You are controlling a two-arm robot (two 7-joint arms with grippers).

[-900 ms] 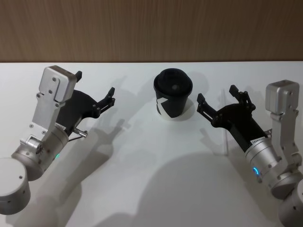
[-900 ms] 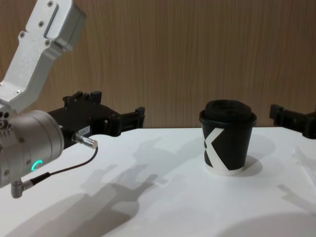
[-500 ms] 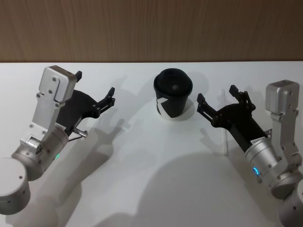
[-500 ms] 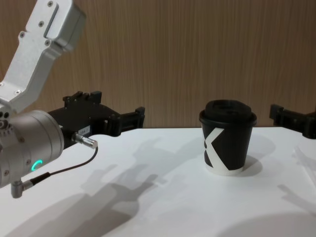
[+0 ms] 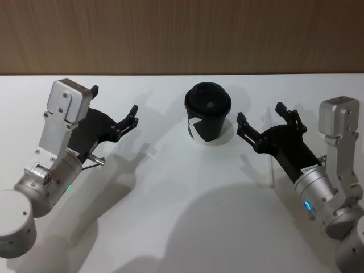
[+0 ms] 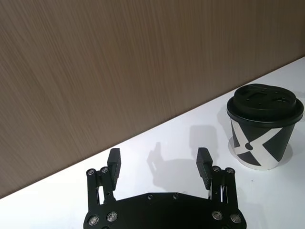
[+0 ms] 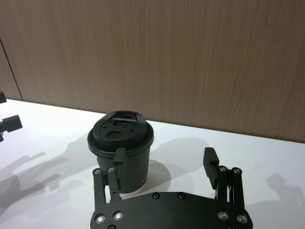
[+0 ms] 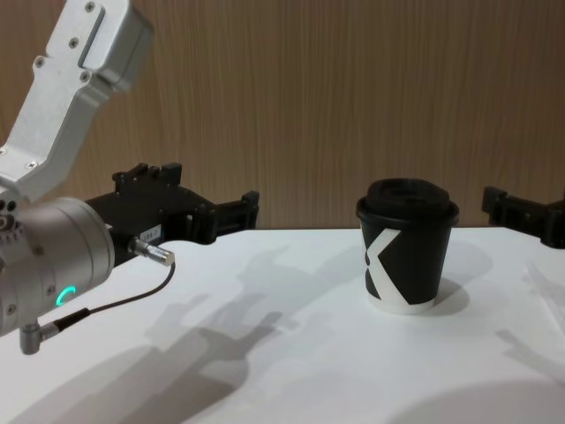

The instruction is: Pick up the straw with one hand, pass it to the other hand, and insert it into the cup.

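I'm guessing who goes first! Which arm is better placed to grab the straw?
Probably the right: the straw lies by the open right gripper; the left gripper hangs beyond the cup.

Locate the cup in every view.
Head view: the cup stands at centre, toward the top.
Chest view: the cup is right of centre, side-on.
Left wrist view: the cup sits beyond the left gripper, off to one side.
Right wrist view: the cup is just behind one finger of the right gripper.
Shared landmark: the wooden wall behind it.
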